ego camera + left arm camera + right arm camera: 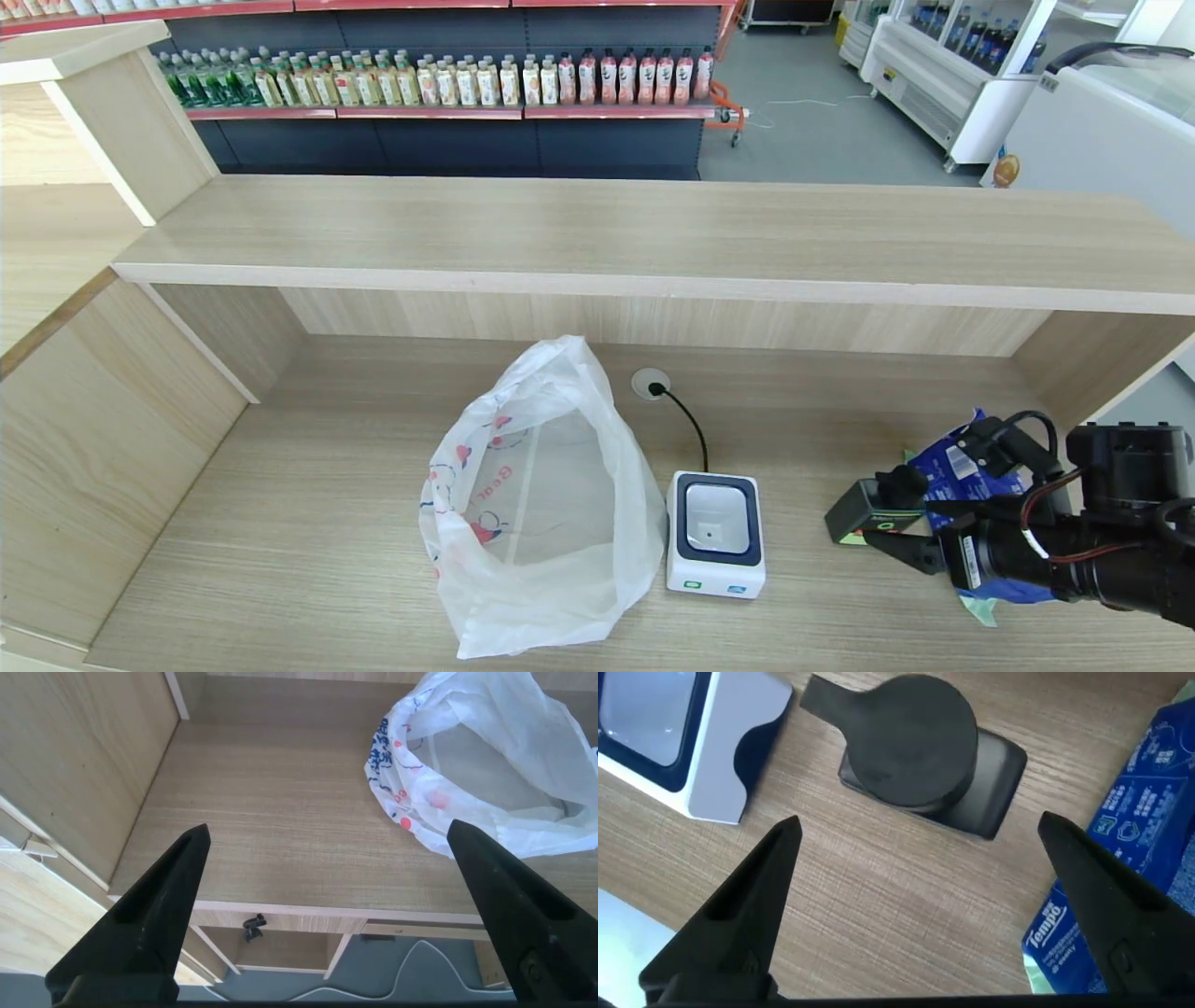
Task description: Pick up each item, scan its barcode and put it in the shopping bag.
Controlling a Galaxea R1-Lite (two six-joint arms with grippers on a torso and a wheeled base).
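A white plastic shopping bag (541,504) stands open at the middle of the lower counter; the left wrist view shows it too (486,765). Just right of it lies the white and blue barcode scanner (715,532) (682,737), window up. Farther right sits a dark grey box with a round black top (864,511) (924,751). My right gripper (901,518) (920,831) hovers open just above and beside the box, not touching it. A blue packet (962,467) (1139,859) lies behind that arm. My left gripper (327,905) is open over the counter's near left edge, holding nothing.
A raised wooden ledge (653,243) runs along the back, and wooden side walls (112,439) close in the left and right. The scanner's black cable (691,420) runs to a hole in the counter. Something green (980,611) peeks out under the right arm.
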